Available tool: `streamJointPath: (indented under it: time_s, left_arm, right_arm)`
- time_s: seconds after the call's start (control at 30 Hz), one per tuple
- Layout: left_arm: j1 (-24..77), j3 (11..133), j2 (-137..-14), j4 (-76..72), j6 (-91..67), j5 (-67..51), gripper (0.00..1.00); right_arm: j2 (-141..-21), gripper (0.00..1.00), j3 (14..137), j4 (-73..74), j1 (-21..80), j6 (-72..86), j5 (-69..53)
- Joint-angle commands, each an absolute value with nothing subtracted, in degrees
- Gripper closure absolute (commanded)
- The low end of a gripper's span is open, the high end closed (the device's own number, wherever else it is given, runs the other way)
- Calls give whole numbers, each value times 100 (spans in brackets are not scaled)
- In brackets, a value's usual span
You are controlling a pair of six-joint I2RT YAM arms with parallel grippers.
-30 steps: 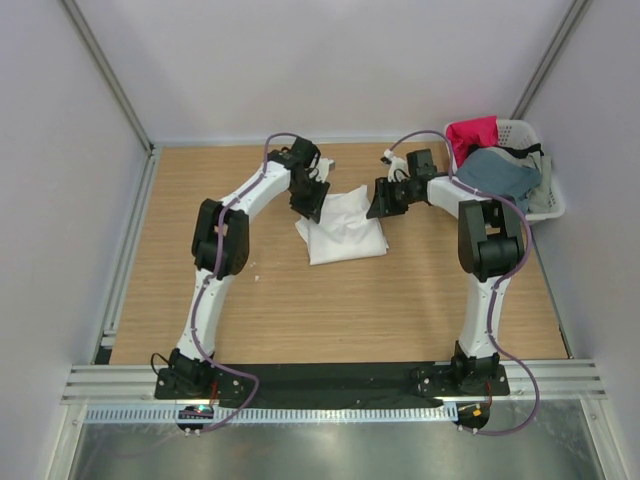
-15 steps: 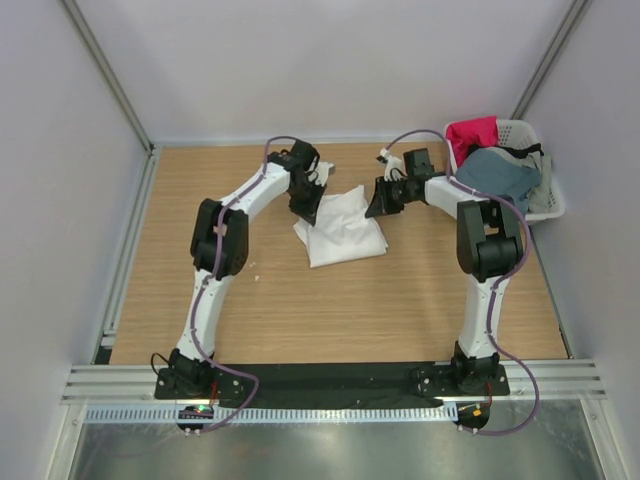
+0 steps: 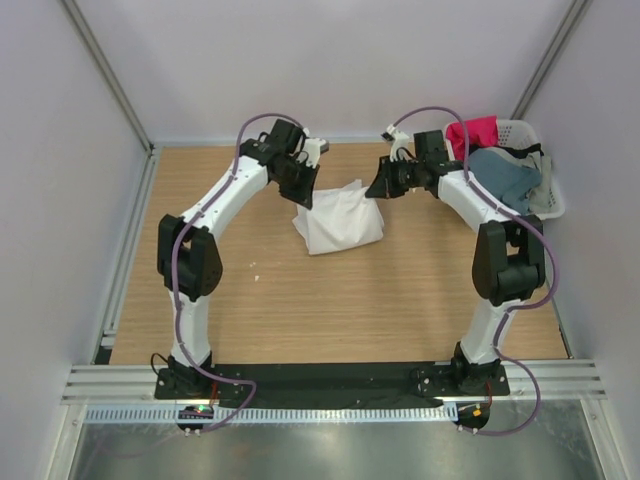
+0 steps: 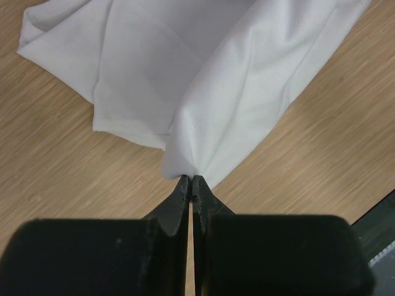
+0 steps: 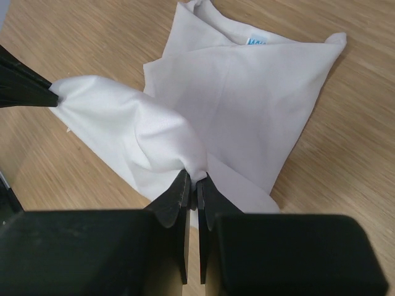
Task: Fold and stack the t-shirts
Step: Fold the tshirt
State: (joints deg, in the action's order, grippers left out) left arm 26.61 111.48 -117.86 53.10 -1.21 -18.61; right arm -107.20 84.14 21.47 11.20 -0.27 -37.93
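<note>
The white t-shirt [image 3: 338,218] is partly lifted off the wooden table, bunched and hanging between both grippers. My left gripper [image 3: 305,195] is shut on its left edge; in the left wrist view the jaws [image 4: 192,180] pinch a corner of white cloth [image 4: 203,86]. My right gripper [image 3: 377,188] is shut on its right edge; in the right wrist view the jaws [image 5: 194,180] pinch a fold of the shirt [image 5: 247,105], whose blue neck label [image 5: 257,41] shows. The left gripper's tip [image 5: 37,92] shows there too. A red-pink shirt [image 3: 472,134] and a slate blue shirt [image 3: 500,172] lie in the basket.
The white slotted basket [image 3: 551,200] stands at the back right corner of the table, beside the right arm. Grey walls with metal rails close in the left, back and right sides. Bare wood [image 3: 330,310] lies in front of the shirt.
Both grippers have moved up and toward the back with the white shirt's edges, lifting and drawing the cloth away from the near side. The left arm's elbow swung outward to the left.
</note>
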Motion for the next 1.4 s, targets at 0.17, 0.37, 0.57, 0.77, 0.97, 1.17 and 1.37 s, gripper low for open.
streamJointPath:
  time_s: [0.17,0.37,0.57,0.77,0.97,1.17,1.37]
  left_arm:
    - [2637,11030,-11303,5405,52,-1670,100]
    - [2383,11574,-11803,5335,97,-1459,100]
    - [2075,12759,-12952,5090,114,-1117,100]
    - [2013,13666,-13947,4493,79,-150,100]
    - [2048,14168,-14106,3850,88,-123,100]
    - [2048,14273,-14185,3394,97,-132,96]
    - [2092,14326,-14291,2971,202,316,57]
  right_arm:
    - [-10704,93,8938,2145,1266,-70,-3911]
    - [-11520,94,9737,2004,1309,-9,-3920]
    - [-12496,94,10712,1679,1292,193,-3788]
    - [-13552,91,11847,1301,1301,316,-3349]
    - [-13474,91,12059,1134,1240,211,-3015]
    - [-13290,92,11813,1125,1178,141,-2760]
    - [-13192,74,11487,1151,1195,114,-2655]
